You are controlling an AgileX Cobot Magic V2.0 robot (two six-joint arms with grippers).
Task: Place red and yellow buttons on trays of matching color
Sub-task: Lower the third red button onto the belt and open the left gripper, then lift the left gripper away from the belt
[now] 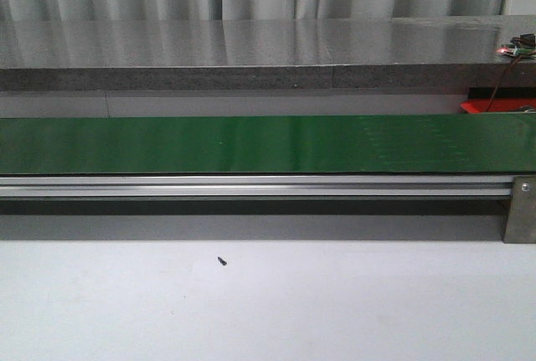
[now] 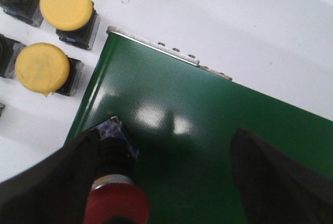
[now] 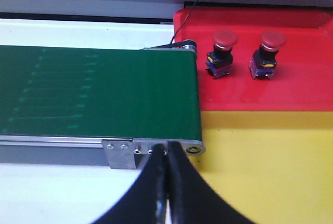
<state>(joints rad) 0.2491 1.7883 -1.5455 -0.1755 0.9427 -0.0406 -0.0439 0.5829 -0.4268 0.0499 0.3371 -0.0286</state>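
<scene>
Nearest the left wrist camera, a red button (image 2: 115,203) stands on the green belt (image 2: 208,130) beside one dark finger (image 2: 52,182) of the left gripper (image 2: 177,182), whose jaws are spread wide with nothing clamped between them. Spare yellow buttons (image 2: 42,68) wait on the white table (image 2: 234,21) near the belt's end, at about ten o'clock from the red one. The right gripper (image 3: 167,182) hangs with fingers pressed together, holding nothing, over the belt's far end; at one o'clock from it, two red buttons (image 3: 223,52) already sit upright on the red tray (image 3: 312,78), while the yellow tray (image 3: 270,161) below shows none. Best to leave the button standing near the belt's end and lift clear without nudging it.
</scene>
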